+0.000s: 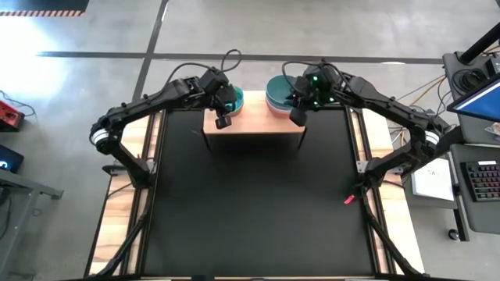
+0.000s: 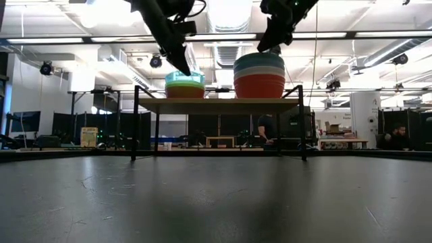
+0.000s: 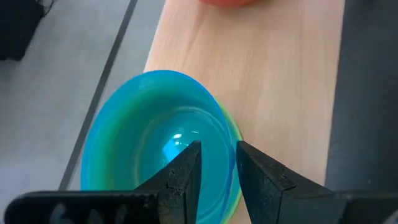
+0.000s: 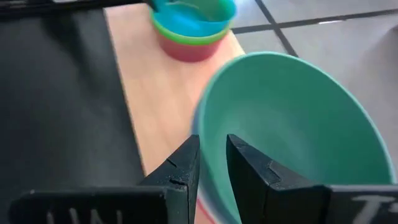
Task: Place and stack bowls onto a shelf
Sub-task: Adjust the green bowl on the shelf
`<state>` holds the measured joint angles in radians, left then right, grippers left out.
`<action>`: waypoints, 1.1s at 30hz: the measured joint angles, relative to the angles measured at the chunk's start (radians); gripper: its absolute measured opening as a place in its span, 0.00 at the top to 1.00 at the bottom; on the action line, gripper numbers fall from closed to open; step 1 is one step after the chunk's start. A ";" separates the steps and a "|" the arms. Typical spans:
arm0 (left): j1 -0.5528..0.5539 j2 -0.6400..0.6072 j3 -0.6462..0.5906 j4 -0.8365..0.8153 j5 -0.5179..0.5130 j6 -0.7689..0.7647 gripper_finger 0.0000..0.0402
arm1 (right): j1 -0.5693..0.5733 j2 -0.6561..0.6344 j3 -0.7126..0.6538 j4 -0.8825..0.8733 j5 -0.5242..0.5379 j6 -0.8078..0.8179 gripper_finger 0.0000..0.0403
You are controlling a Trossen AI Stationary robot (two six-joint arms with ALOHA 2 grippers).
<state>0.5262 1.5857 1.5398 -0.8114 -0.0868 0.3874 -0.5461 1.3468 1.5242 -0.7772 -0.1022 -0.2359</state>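
The shelf [image 1: 254, 129], a pale wood top on black legs, stands at the table's far middle. On its left end is a stack topped by a bright blue bowl [image 3: 155, 130], with green and red bowls under it [image 4: 189, 37]. On its right end a taller stack [image 2: 259, 77] has a teal bowl [image 4: 292, 124] on top, with pale and red bowls beneath. My left gripper [image 3: 217, 152] is slightly open around the blue bowl's rim. My right gripper [image 4: 213, 143] is open around the teal bowl's rim. My left gripper straddles the blue bowl's rim [image 3: 229, 140], one finger [image 3: 186, 171] inside the bowl and one outside over the wood. It comes slanting down from the left. The bowl sits upright, nested on its stack [image 2: 184, 84]. My right gripper has the teal bowl's rim [image 4: 208, 124] between its fingers, one finger [image 4: 252, 171] inside the bowl and one outside. It slants down from the table's right side. In the low view the bowl sits level on top of its stack.
Bare wood [image 2: 219, 101] shows between the two stacks. The black tabletop [image 1: 250, 203] stretches in front of the shelf. A small red object [image 1: 349, 199] lies at the table's right rim. A person [image 2: 266, 128] shows in the room behind the table.
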 joint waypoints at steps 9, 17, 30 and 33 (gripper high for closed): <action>0.001 -0.035 0.000 0.004 -0.002 0.007 0.79 | 0.000 -0.052 0.003 0.015 -0.004 -0.009 0.84; 0.004 -0.033 -0.003 0.011 -0.001 -0.007 0.79 | 0.000 -0.042 0.001 0.008 -0.002 0.000 0.84; -0.008 -0.033 -0.013 -0.012 0.001 -0.040 0.79 | 0.000 0.016 -0.001 -0.009 -0.003 0.001 0.84; -0.008 -0.033 -0.013 -0.012 0.001 -0.047 0.79 | 0.000 0.041 -0.002 -0.035 -0.002 0.001 0.84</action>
<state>0.5179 1.5528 1.5269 -0.8236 -0.0861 0.3407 -0.5457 1.3881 1.5227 -0.8122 -0.1039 -0.2353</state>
